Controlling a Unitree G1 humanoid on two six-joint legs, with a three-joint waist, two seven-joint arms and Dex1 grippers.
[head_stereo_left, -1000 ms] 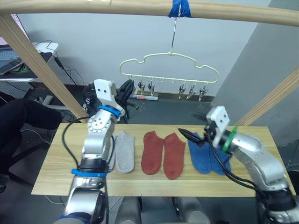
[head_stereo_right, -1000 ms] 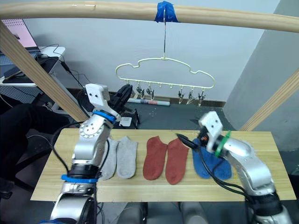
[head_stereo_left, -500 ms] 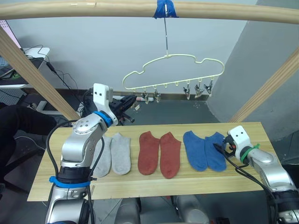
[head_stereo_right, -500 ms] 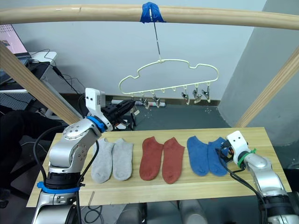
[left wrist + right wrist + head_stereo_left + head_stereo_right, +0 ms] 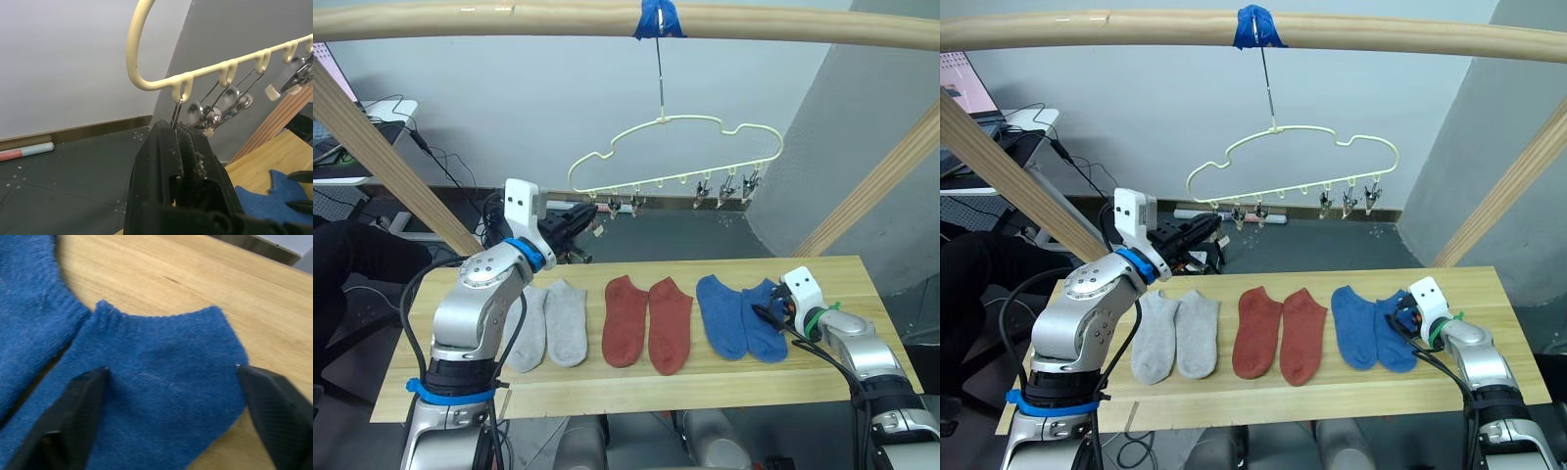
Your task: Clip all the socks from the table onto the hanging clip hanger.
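Three pairs of socks lie side by side on the table (image 5: 607, 387): grey (image 5: 548, 323), rust red (image 5: 646, 321) and blue (image 5: 729, 315). The cream clip hanger (image 5: 690, 118) hangs above them, its left end tilted lower. My left gripper (image 5: 590, 210) is raised at that end. In the left wrist view the gripper (image 5: 177, 128) is shut, and the wire of the leftmost clip (image 5: 177, 110) runs down between the fingers. My right gripper (image 5: 766, 315) rests low at the right blue sock (image 5: 161, 382), open, with a fingertip on either side of its cuff.
A round wooden pole (image 5: 509, 15) crosses overhead, and the hanger's hook hangs from blue tape (image 5: 661, 18) on it. Slanted poles stand at the left (image 5: 382, 147) and right (image 5: 871, 191). A desk with cables (image 5: 372, 113) is at the back left. A marker (image 5: 27, 151) lies on the floor.
The view shifted after the oldest frames. In the last half second my right gripper slid left onto the right blue sock's cuff. My left gripper stayed at the hanger's left end.
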